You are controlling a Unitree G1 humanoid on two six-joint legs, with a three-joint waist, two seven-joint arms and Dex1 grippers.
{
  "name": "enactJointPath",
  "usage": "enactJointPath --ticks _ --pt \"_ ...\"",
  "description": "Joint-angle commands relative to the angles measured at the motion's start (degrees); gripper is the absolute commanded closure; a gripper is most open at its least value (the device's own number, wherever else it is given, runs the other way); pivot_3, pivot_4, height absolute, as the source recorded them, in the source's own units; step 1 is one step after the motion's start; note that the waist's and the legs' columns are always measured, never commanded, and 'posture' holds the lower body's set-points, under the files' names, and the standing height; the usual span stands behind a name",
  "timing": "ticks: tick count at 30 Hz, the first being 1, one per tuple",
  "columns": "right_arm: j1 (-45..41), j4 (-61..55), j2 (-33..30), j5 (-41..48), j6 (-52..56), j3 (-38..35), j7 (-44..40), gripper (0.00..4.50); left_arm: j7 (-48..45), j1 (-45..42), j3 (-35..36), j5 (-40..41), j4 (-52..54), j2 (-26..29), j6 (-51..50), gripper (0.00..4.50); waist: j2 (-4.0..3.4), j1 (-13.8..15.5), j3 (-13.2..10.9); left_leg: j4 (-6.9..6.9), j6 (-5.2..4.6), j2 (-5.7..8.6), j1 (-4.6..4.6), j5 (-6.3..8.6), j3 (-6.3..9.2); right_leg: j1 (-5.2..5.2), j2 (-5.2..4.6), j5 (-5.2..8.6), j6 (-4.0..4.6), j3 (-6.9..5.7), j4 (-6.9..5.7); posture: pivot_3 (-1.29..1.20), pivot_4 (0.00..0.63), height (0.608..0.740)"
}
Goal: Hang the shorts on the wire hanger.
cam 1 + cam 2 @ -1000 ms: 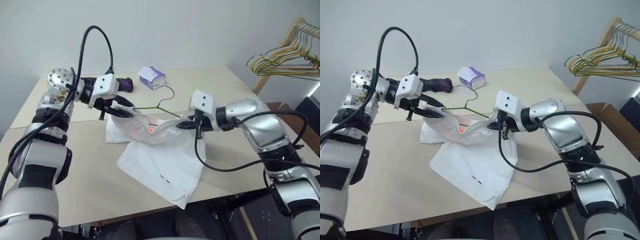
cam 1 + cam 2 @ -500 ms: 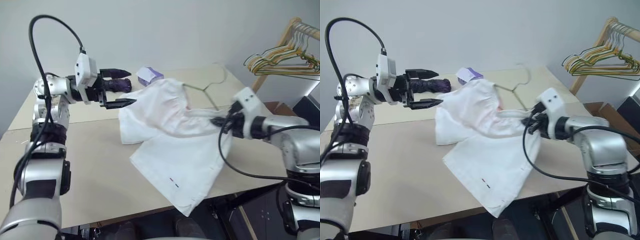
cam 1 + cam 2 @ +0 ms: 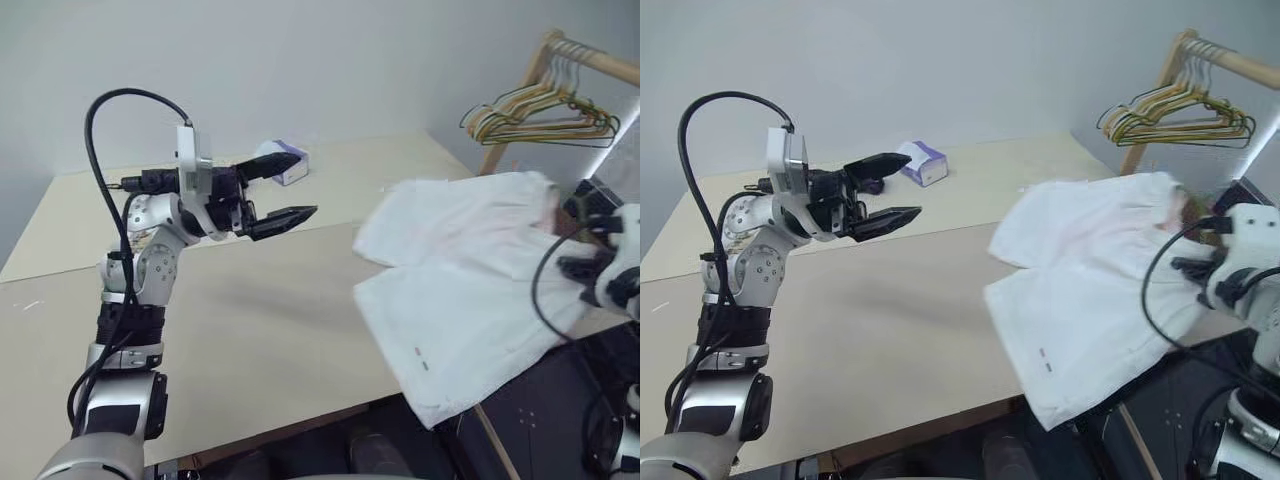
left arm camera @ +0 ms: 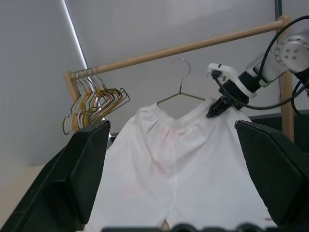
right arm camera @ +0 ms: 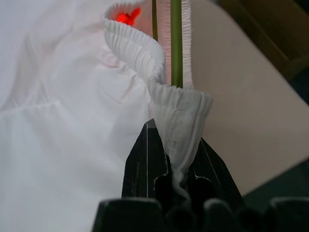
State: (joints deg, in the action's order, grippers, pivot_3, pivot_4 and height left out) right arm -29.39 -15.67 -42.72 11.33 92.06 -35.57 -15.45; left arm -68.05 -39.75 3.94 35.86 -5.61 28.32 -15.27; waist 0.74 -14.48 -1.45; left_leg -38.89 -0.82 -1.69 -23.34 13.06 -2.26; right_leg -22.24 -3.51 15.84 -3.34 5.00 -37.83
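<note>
Table (image 3: pixel 250 330): large, pale beige top, seamed across the middle; bare near the left arm.

Wooden rail (image 4: pixel 183 48): light timber rod on an upright post, off the table's right side; carries a bunch of coloured hangers (image 3: pixel 535 112) in yellow, green and orange.

Shorts (image 3: pixel 470 270): white cloth, gathered elastic waistband, faint pink tint below the waist, small dark mark near one hem. Carried at the table's right edge, legs hanging past the table's front corner. In the left wrist view the garment hangs flat and full-width, waist uppermost.

Wire hanger (image 4: pixel 181 89): thin bare metal, hook standing clear above the waistband; its shoulders run inside the waist, so the shorts appear to be already threaded on.

Right gripper (image 5: pixel 178 188): clamped tight on a fold of waistband at one end, with the wire rising just beside the pinched cloth.

Left gripper (image 3: pixel 280 195): jaws spread wide, holding nothing; raised over the table, pointing toward the shorts and well apart from them.

Tissue box (image 3: pixel 281 162): small, white and purple, at the table's far side.

Step in hand, as judged: the threaded garment is being carried toward the rail. The next move likely calls for steadying the swing and guiding the hook over the rod while keeping the waistband from slipping off the wire.
</note>
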Motion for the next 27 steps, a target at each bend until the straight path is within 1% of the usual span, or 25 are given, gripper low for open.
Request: enactJointPath --ticks 1,5,11,14,17,20,24,27 --pt "-7.8 4.7 -1.8 -4.7 0.4 -4.3 6.8 4.5 0.2 -0.6 0.0 -0.2 2.0 0.4 -0.6 0.04 -0.14 -1.0 0.1 0.06 0.0 0.0 0.11 0.0 -0.04 0.08 0.01 0.01 -0.02 0.05 0.04 -0.3 0.0 0.74" --pt "-17.9 13.9 -2.1 -9.6 -1.0 -5.9 13.1 4.5 0.3 -0.2 0.5 1.4 4.2 0.4 -2.1 0.04 -0.18 -2.5 0.1 0.18 0.0 -0.01 0.2 0.01 -0.12 0.11 0.08 0.02 -0.02 0.2 0.13 -0.28 0.0 0.74" --pt "-30.1 32.9 -3.9 -11.4 -12.2 -7.8 19.4 4.5 1.5 0.9 0.3 0.2 5.7 0.5 -2.7 0.04 -0.19 -3.8 0.1 0.26 -0.04 0.01 0.26 0.03 -0.24 0.12 0.07 0.01 -0.02 0.4 0.18 -0.27 0.0 0.74" --pt "-36.1 46.0 -6.1 -10.3 -21.2 -8.5 22.1 4.5 1.9 1.7 0.3 -0.1 6.7 1.0 -2.5 0.04 -0.23 -4.0 0.1 0.34 -0.04 0.01 0.36 0.03 -0.37 0.14 0.07 0.02 -0.03 0.48 0.2 -0.26 0.0 0.74" --pt "-39.8 56.3 -8.6 -9.5 -29.1 -7.0 23.0 4.5 1.8 2.3 0.5 0.1 7.3 1.5 -2.6 0.04 -0.23 -4.1 0.0 0.6 -0.04 0.02 0.53 0.03 -0.54 0.19 0.06 0.02 -0.02 0.59 0.32 -0.25 0.0 0.74" --pt "-43.3 64.3 -10.8 -7.5 -33.8 -7.3 23.7 4.5 2.0 2.4 0.5 0.0 7.5 2.0 -2.5 0.04 -0.26 -4.1 0.0 0.64 -0.04 0.02 0.54 0.03 -0.62 0.19 0.06 0.02 -0.03 0.65 0.37 -0.24 0.0 0.74" --pt "-46.4 71.8 -12.7 -4.7 -35.7 -8.5 25.8 4.5 1.7 2.2 1.2 1.6 8.0 1.8 -3.0 0.04 -0.29 -4.0 0.0 0.67 -0.04 0.02 0.58 0.02 -0.68 0.22 0.07 0.02 -0.03 0.68 0.41 -0.24 0.0 0.74" --pt "-46.4 74.6 -12.8 -3.4 -35.7 -8.6 29.2 4.5 1.1 2.0 1.6 2.7 8.1 1.4 -2.6 0.04 -0.28 -4.0 0.0 0.73 -0.04 0.0 0.62 0.02 -0.69 0.26 0.09 0.02 -0.03 0.69 0.49 -0.24 0.0 0.74"
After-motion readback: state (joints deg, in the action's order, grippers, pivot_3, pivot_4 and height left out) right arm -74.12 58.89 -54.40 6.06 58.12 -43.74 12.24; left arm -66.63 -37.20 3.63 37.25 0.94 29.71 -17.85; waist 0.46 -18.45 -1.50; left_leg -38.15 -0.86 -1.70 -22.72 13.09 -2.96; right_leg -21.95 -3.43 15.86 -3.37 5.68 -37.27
